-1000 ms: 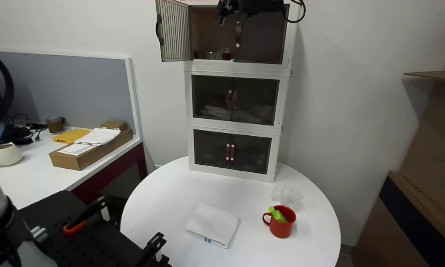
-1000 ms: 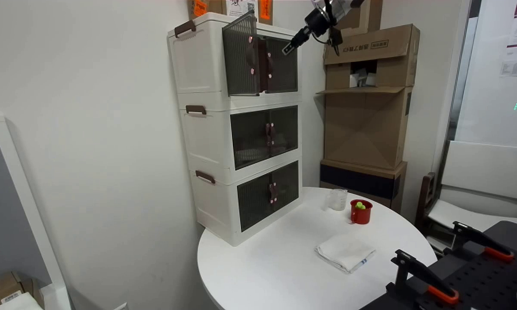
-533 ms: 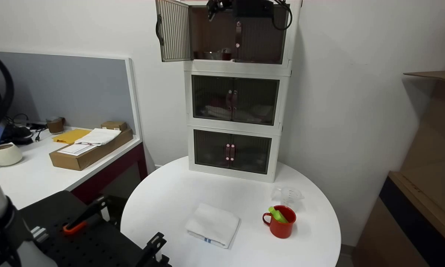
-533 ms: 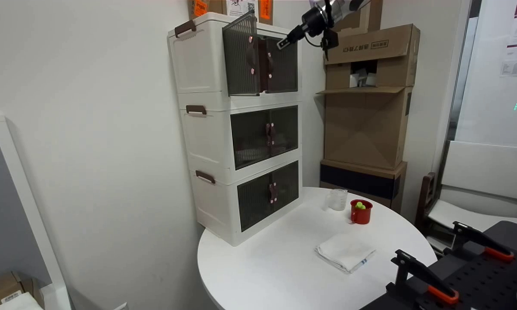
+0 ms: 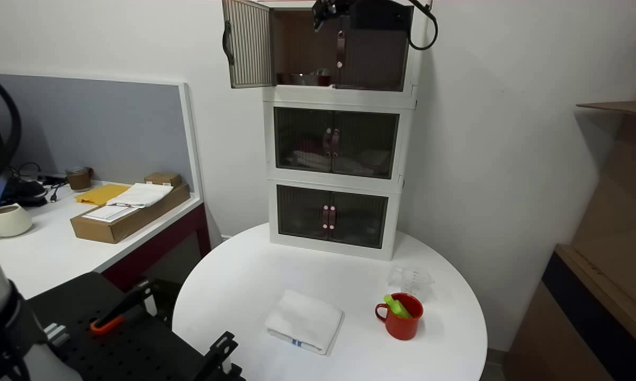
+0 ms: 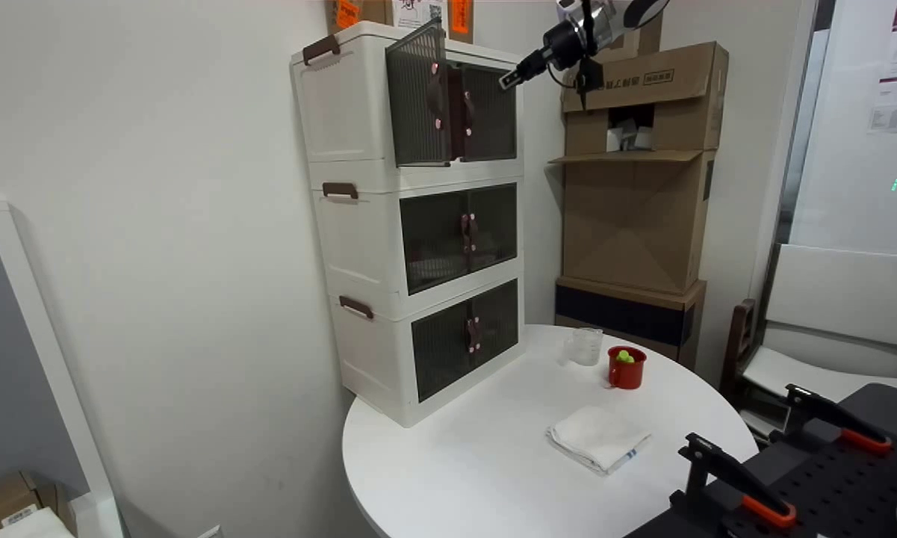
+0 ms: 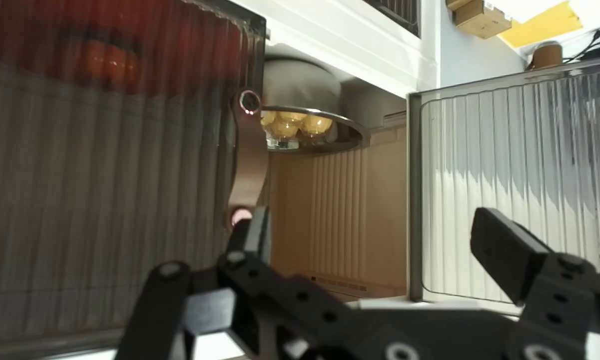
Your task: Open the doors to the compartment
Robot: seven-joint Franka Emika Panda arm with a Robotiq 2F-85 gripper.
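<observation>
The gripper (image 7: 372,230) is released, its fingers (image 7: 507,250) spread wide with nothing held, and the task looks half done. Straight ahead of it, through the gap between the fingers, is the compartment (image 7: 344,210), with a metal bowl (image 7: 302,87) of yellowish things sitting ahead and lower down. The open door (image 7: 519,185) stands swung out on one side of the gripper; the closed door (image 7: 130,200) lies ahead on its other side. In the wrist view one finger overlaps the end of that door's handle (image 7: 250,160), so contact cannot be told there, though in an exterior view the fingertips (image 6: 508,80) appear apart from it, with the handle a little below them. The current step is probably lining up on this closed door. The next move likely calls for sinking slightly and shifting sideways until the handle sits between the fingers or one finger hooks behind the door's free edge, then drawing back and outward along the hinge's arc, keeping the other finger off the open door.
</observation>
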